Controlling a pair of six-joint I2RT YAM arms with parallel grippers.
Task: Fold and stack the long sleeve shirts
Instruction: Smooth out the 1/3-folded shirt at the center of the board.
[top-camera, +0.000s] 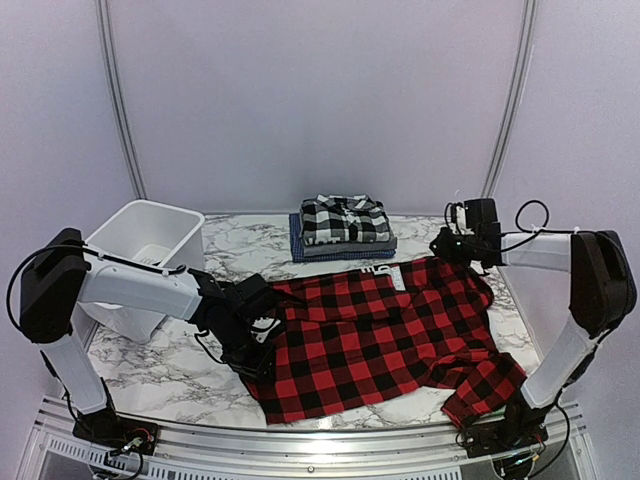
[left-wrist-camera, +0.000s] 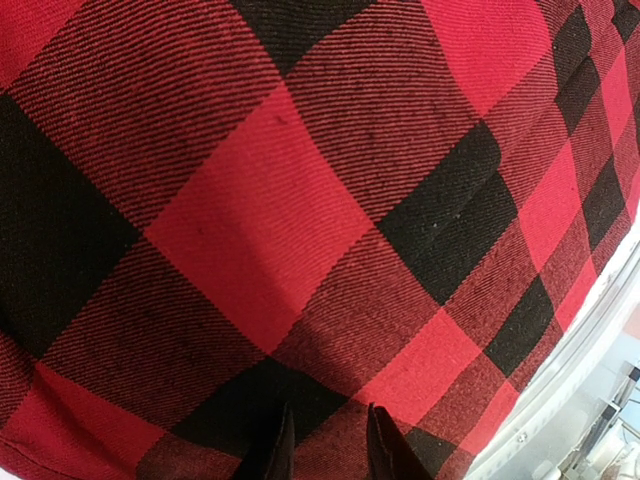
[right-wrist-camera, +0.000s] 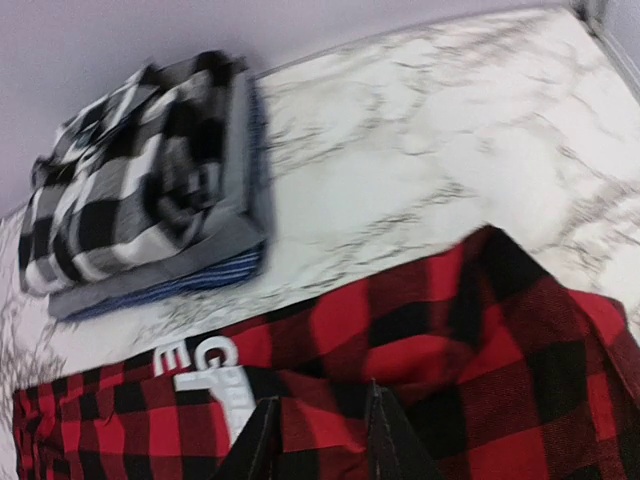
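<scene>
A red-and-black buffalo check shirt (top-camera: 380, 340) lies spread across the marble table, with one sleeve bunched at the front right. My left gripper (top-camera: 260, 355) is low over the shirt's left edge. In the left wrist view the cloth (left-wrist-camera: 260, 220) fills the frame, and the gripper (left-wrist-camera: 330, 425) has its fingers a little apart above flat fabric. My right gripper (top-camera: 445, 250) sits at the shirt's far right corner. There its fingers (right-wrist-camera: 320, 425) stand slightly apart, with nothing between them. A folded stack (top-camera: 343, 228) with a black-and-white plaid shirt on top lies behind.
A white plastic tub (top-camera: 120, 225) stands at the left, close behind my left arm. The stack (right-wrist-camera: 150, 190) shows grey and blue layers under the plaid. A white neck label (right-wrist-camera: 205, 370) marks the collar end. Metal rails (left-wrist-camera: 590, 400) run along the table's near edge.
</scene>
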